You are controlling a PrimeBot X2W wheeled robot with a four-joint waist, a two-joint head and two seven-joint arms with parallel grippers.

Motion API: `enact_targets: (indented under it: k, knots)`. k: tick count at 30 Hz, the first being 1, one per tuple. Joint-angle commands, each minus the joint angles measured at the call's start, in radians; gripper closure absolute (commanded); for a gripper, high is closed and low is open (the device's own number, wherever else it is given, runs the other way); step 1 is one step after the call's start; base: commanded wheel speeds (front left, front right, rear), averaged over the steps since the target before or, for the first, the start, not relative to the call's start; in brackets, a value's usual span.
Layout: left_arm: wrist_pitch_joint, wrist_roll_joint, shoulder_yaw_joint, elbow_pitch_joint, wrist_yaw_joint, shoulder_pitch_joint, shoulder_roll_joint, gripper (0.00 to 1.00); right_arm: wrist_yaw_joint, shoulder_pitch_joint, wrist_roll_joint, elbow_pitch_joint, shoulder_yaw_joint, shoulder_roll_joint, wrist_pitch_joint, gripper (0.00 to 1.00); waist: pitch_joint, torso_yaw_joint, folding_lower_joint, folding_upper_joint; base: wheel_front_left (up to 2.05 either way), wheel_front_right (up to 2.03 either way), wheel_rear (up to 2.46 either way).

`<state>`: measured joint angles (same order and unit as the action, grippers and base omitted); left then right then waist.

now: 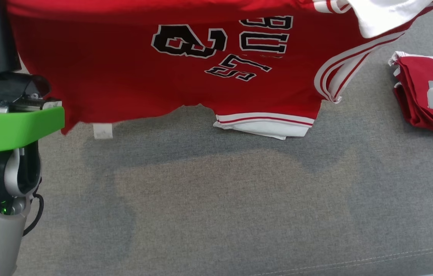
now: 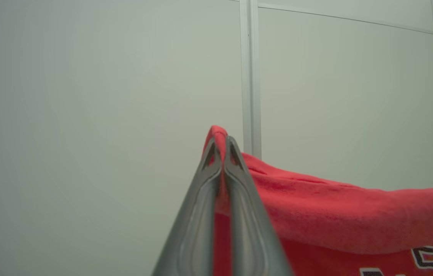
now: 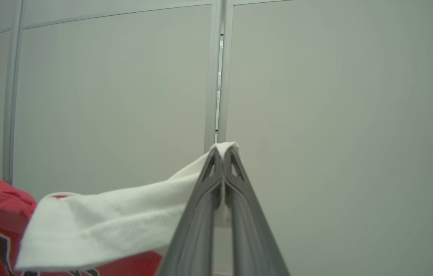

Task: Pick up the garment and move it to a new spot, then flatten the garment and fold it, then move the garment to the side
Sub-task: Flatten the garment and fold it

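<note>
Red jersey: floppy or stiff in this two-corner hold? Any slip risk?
Probably floppy: the red jersey droops from both grips and its white-trimmed edge hangs limp near the grey surface. Likely light: thin pinches by the left gripper and right gripper carry it. Slip seems possible, since only small edges are clamped.

The garment (image 1: pixel 124 76) is spread across the frame's top, above the padded surface (image 1: pixel 216 211); a pile (image 1: pixel 417 92), perhaps clothing, is placed at right.
</note>
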<state>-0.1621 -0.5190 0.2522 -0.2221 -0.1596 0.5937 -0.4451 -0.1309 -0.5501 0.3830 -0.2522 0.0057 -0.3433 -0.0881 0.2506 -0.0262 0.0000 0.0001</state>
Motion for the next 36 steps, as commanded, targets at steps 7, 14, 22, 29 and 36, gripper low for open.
enact_targets:
  k: [7, 14, 22, 29, 36]
  knots:
    - [0.016, 0.015, -0.012, -0.059, -0.036, -0.025, -0.018, 1.00, 0.000, -0.030, -0.006, 0.002, -0.004, 0.021, 0.026, 1.00, -0.017, 0.006, 0.0000, -0.0001, 0.00, 0.00, 0.00]
    - [0.014, 0.017, 0.015, -0.006, 0.006, 0.055, -0.022, 1.00, 0.000, -0.128, 0.023, 0.112, 0.000, 0.030, 0.033, 1.00, 0.021, 0.013, 0.0000, -0.0001, 0.00, 0.00, 0.00]
    - [-0.013, 0.030, 0.064, 0.200, 0.103, 0.345, 0.025, 1.00, 0.000, -0.450, 0.022, 0.343, 0.043, 0.018, -0.002, 1.00, 0.109, 0.031, 0.0000, -0.0001, 0.00, 0.00, 0.00]
    - [-0.067, 0.053, 0.072, 0.498, 0.168, 0.619, 0.073, 1.00, 0.000, -0.775, -0.005, 0.620, 0.069, 0.056, -0.104, 1.00, 0.156, 0.045, 0.0000, -0.0001, 0.00, 0.00, 0.00]
    - [-0.094, 0.059, 0.061, 0.742, 0.203, 0.792, 0.111, 1.00, 0.000, -0.999, -0.038, 0.861, 0.066, 0.129, -0.173, 1.00, 0.180, 0.043, 0.0000, -0.0001, 0.00, 0.00, 0.00]
